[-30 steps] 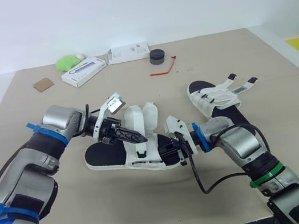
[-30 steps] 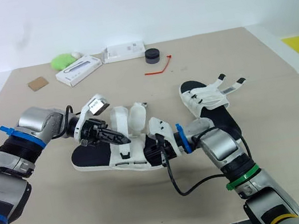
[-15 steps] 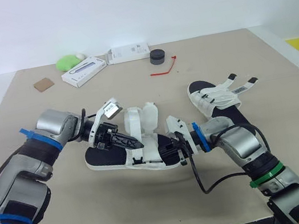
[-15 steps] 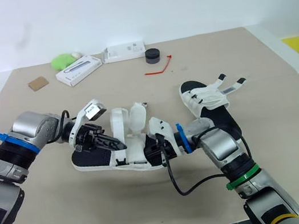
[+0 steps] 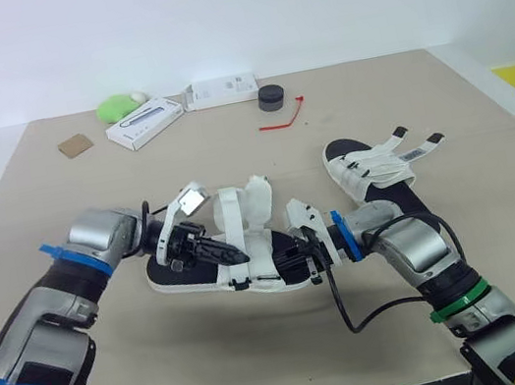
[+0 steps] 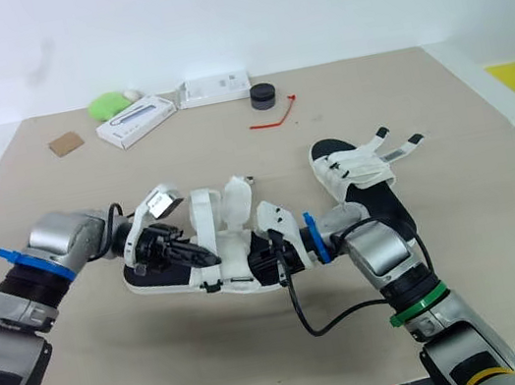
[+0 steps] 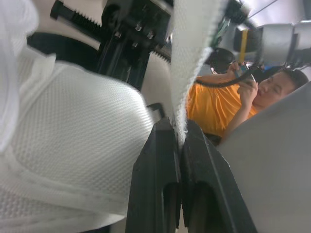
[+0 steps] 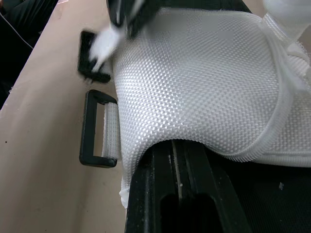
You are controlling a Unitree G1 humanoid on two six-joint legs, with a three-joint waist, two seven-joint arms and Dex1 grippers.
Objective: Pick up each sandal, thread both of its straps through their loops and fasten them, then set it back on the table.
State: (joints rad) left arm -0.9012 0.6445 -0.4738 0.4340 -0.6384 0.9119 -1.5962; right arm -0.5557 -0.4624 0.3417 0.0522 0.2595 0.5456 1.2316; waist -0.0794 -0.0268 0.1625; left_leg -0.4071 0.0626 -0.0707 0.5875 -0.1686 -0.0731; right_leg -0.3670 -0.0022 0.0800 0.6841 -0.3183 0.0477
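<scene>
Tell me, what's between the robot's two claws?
The sandal's white mesh flap lies between the left gripper, which is shut on a strap, and the right gripper. Both eye views show it.

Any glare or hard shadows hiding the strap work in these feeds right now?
Left eye view: even light, only a soft shadow under the sandal; a bright glint on the white plate of the left gripper. Left wrist view: the pinched strap is well lit. Right wrist view: mesh upper evenly lit, no glare.
</scene>
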